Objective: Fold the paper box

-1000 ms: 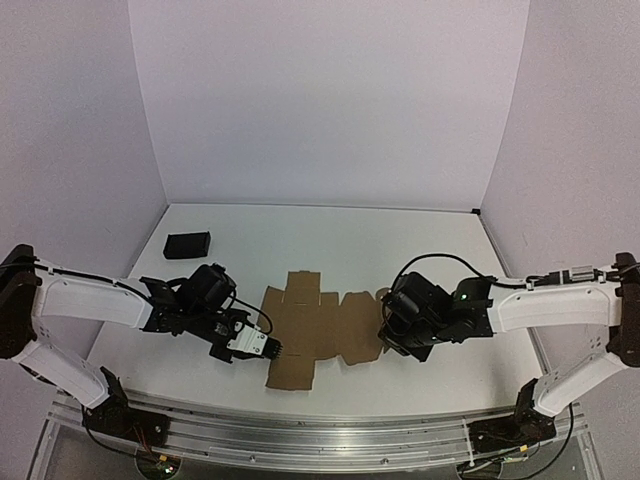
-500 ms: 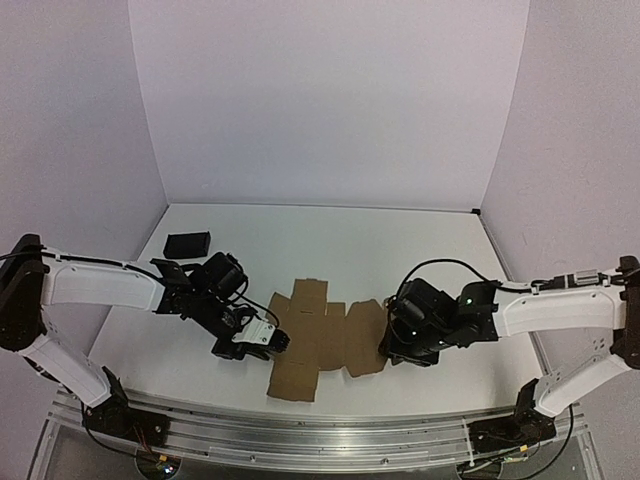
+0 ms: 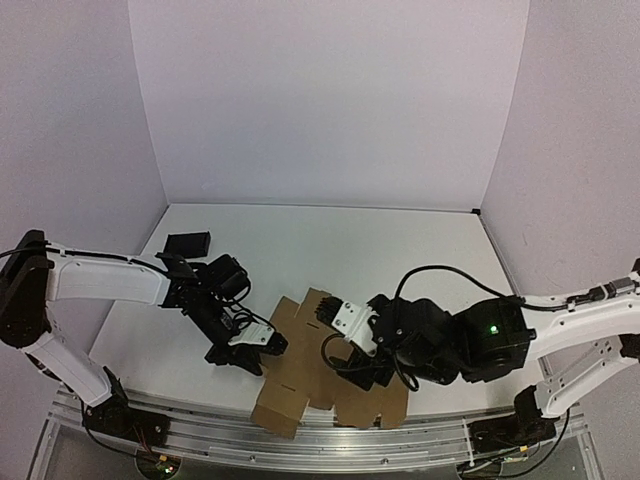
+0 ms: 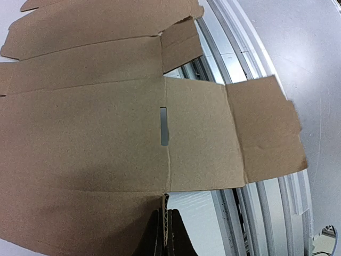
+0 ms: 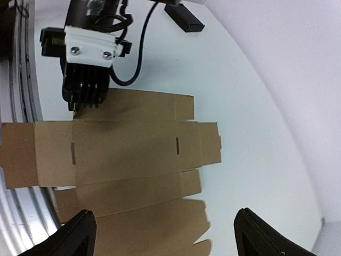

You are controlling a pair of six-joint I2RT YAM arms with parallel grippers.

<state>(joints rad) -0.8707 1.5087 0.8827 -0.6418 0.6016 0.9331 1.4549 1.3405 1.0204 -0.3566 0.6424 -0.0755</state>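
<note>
The paper box (image 3: 292, 352) is a flat brown die-cut sheet with flaps and slots, lying askew near the table's front edge. Its near flap (image 3: 278, 412) hangs over the metal rail. My left gripper (image 3: 270, 343) is shut on the sheet's left edge. In the left wrist view the corrugated edge of the sheet (image 4: 106, 122) sits pinched in that gripper (image 4: 166, 237). My right gripper (image 3: 330, 325) hovers above the sheet's middle and is open. In the right wrist view its fingers (image 5: 77, 237) stand wide apart over the sheet (image 5: 122, 149), touching nothing.
A small black block (image 3: 187, 243) lies at the table's back left, also seen in the right wrist view (image 5: 184, 17). The aluminium rail (image 3: 400, 440) runs along the front edge below the sheet. White walls close in the table on three sides.
The right gripper opened, let go of the sheet's right edge and moved left over it. The left gripper closed on the left edge. The sheet slid toward the front rail and turned.
</note>
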